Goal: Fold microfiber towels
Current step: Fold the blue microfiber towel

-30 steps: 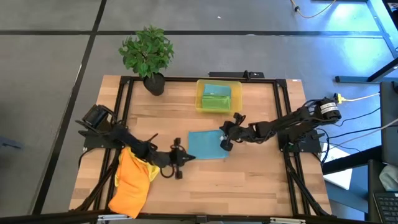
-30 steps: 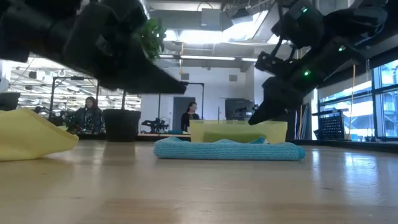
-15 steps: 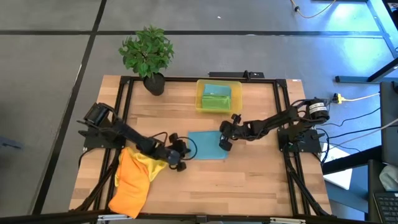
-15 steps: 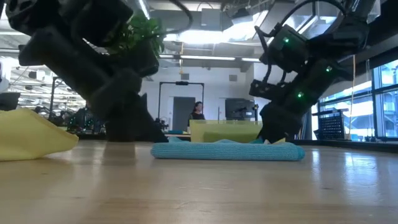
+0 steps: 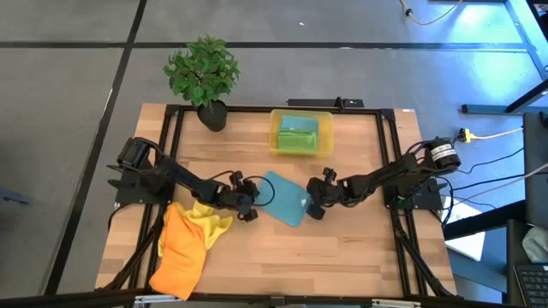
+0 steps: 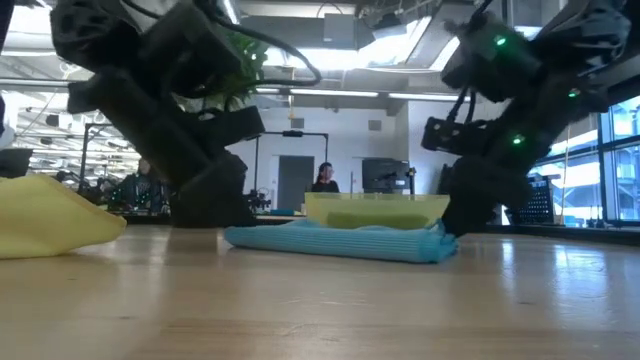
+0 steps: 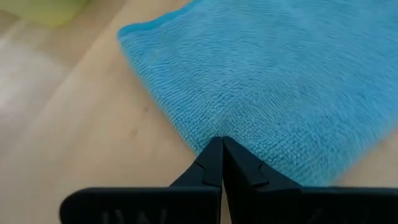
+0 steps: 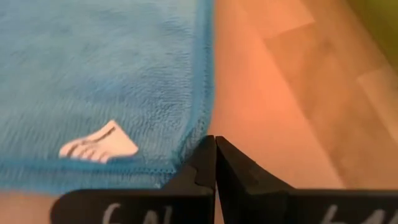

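Two grippers meet the folded blue towel at mid-table. The left gripper pinches the towel's left edge, its fingers pressed together on the pile. The right gripper nips the towel's right corner, fingers closed on the hem beside a small white tag whose printing cannot be read. The towel lies skewed on the wooden table. An orange towel and a yellow towel are heaped front left. A yellow bin at the rear holds a green towel, beside a potted plant.
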`<action>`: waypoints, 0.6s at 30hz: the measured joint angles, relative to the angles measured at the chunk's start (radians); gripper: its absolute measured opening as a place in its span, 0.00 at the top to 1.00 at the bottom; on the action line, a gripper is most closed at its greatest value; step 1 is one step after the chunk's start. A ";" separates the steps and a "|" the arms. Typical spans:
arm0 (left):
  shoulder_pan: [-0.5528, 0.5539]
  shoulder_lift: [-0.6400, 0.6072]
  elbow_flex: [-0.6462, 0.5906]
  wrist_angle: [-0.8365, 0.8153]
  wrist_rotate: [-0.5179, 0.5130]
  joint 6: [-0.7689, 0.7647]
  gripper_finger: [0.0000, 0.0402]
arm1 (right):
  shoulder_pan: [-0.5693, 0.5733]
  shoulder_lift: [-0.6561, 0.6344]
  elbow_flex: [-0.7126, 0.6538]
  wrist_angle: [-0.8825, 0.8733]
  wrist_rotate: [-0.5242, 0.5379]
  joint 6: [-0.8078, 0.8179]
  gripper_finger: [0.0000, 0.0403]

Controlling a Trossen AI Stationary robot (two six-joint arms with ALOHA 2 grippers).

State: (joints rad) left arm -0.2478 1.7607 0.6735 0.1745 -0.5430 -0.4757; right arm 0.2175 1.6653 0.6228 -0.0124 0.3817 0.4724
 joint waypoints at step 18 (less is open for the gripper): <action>0.084 -0.019 0.092 -0.014 0.007 0.190 0.99 | 0.286 0.021 -0.006 0.293 -0.095 0.142 0.99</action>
State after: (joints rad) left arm -0.1638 1.7417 0.7651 0.1604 -0.5358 -0.2852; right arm 0.5032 1.6865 0.6163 0.2806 0.2869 0.6140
